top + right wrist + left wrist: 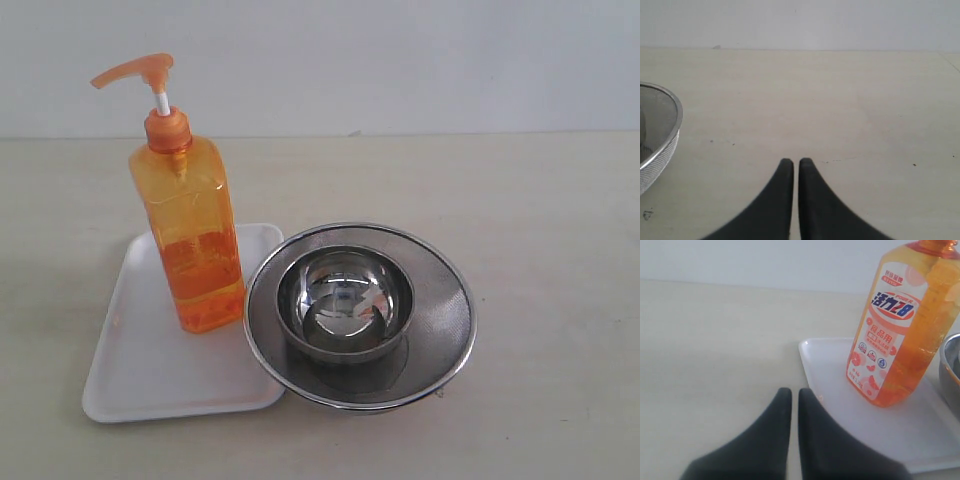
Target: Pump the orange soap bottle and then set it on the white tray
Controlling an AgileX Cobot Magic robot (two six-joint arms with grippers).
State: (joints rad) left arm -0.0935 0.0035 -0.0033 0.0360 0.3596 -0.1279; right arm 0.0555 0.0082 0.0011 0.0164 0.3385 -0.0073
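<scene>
The orange soap bottle stands upright on the white tray, its pump head pointing left. In the left wrist view the orange soap bottle shows its label and rests on the white tray. My left gripper is shut and holds nothing, hovering over the table just short of the tray's edge, apart from the bottle. My right gripper is shut and holds nothing, over bare table. Neither gripper appears in the exterior view.
A round steel mesh strainer with a steel bowl inside it sits just right of the tray, overlapping its right edge. The strainer's rim shows in the right wrist view. A pale wall stands behind the table.
</scene>
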